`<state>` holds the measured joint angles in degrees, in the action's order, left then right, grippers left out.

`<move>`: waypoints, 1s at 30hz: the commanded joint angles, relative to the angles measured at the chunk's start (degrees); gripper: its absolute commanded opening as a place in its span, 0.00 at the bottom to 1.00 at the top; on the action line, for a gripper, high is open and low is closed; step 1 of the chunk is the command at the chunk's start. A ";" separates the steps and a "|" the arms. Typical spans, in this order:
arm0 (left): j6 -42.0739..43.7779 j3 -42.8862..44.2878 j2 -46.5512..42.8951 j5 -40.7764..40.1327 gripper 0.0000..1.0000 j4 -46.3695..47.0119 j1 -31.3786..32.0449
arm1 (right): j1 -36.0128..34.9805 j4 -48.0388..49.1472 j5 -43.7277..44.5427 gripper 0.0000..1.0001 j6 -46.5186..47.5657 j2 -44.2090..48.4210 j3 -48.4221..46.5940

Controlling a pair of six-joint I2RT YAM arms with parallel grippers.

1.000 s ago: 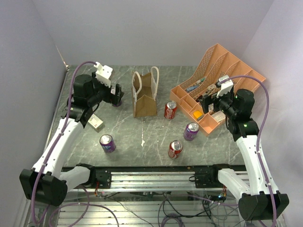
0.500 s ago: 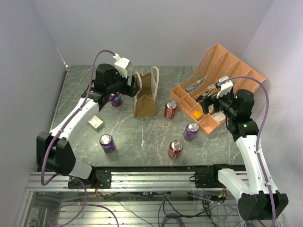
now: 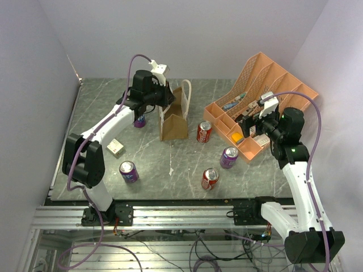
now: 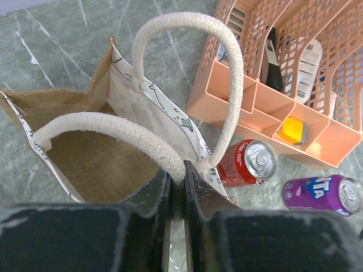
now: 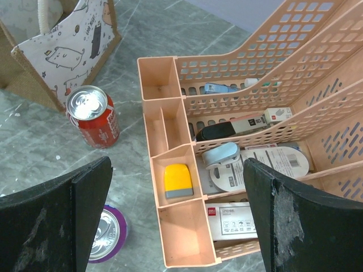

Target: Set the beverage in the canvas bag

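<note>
The step in hand looks like preparing the bag, not yet moving a drink. The left gripper (image 4: 177,179) is clenched on one white rope handle (image 4: 113,131) of the canvas bag (image 3: 173,129), near the top of the handle's loop. The bag stands upright on the worktop (image 3: 187,164), at the far middle, with its mouth open. In the left wrist view its brown bottom shows and no can is inside.

The right gripper (image 5: 177,187) is spread wide and holds nothing. It hangs over the front compartments of the orange organizer (image 3: 272,73).

All the drinks are on the worktop. A red can (image 3: 204,131) stands just beside the bag, between the bag and the organizer. A purple can (image 3: 229,157) and a second red can (image 3: 210,178) are nearer to the robot, and another purple can (image 3: 129,171) is on the left side.

I judge that the next move belongs to the left arm, working the bag by its handle. After that the right arm must go down over one can, probably the red one by the bag, and grasp it around the body. The left gripper should hold the handle steady so the mouth stays open.
</note>
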<state>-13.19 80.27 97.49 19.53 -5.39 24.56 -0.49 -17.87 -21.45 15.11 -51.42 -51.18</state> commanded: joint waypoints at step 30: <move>-4.83 -23.79 -26.37 23.02 0.31 -6.24 3.63 | -3.20 -7.69 -21.17 1.00 11.74 -10.02 -2.35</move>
<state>-19.86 57.67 73.43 39.22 -12.58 27.59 -2.09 -24.97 -40.32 25.06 -60.90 -52.38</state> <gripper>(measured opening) 0.280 0.999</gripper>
